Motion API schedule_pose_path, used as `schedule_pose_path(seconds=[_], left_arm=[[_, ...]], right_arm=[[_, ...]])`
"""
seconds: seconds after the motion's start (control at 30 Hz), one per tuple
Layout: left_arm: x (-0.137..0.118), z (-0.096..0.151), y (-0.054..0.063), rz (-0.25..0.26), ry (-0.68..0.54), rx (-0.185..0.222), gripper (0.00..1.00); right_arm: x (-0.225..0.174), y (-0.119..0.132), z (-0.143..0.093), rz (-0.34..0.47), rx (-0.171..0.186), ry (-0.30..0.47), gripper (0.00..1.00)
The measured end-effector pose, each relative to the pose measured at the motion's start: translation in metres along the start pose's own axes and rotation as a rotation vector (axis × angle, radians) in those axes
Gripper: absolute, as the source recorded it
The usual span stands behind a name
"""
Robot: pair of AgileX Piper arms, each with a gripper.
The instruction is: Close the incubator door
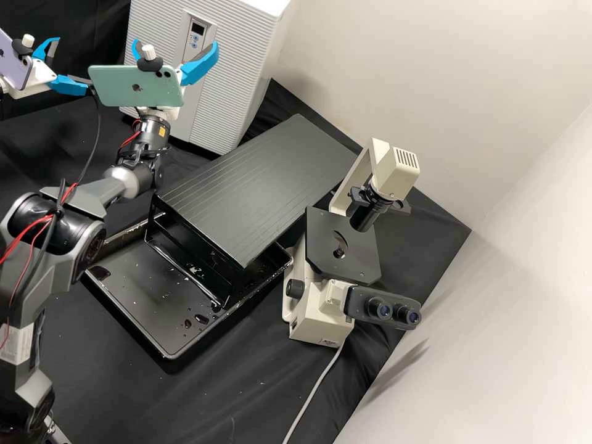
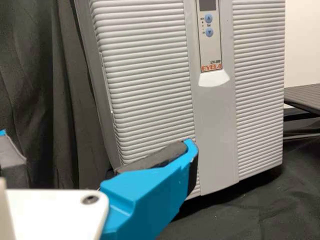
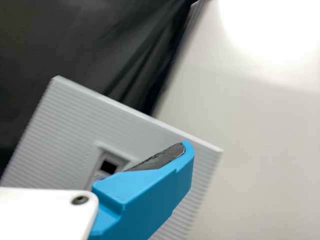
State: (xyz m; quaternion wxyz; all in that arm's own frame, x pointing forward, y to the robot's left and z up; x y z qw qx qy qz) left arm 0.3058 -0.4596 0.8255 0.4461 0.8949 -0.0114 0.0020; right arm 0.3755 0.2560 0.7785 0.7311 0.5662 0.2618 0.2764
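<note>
In the high view my right gripper is open before the grey-white incubator, its blue fingers wide apart. The ribbed incubator door faces the arms; I can make out no clear gap between it and the body. At the upper left my left gripper, open too, is left of the incubator. In the left wrist view the door stands beyond the left gripper, nothing between its fingers. The right wrist view shows the door tilted, behind one finger of the right gripper, which partly hides the control panel.
A black slatted rack stands in a wet black tray in front of the incubator. Beside it, to the right, is a beige microscope with a cable. A white wall bounds the bench on the right.
</note>
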Motion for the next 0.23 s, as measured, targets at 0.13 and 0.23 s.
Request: schedule_pose_path(seconds=[0.13,0.23], left_arm=[[0.0,0.0,0.0,0.0,0.0,0.0,1.0],[0.0,0.0,0.0,0.0,0.0,0.0,1.0]], right_arm=[[-0.02,0.005,0.002,0.052,0.023,-0.009,1.0],[-0.039,0.013,0.007,0.083,0.049,-0.014,1.0]])
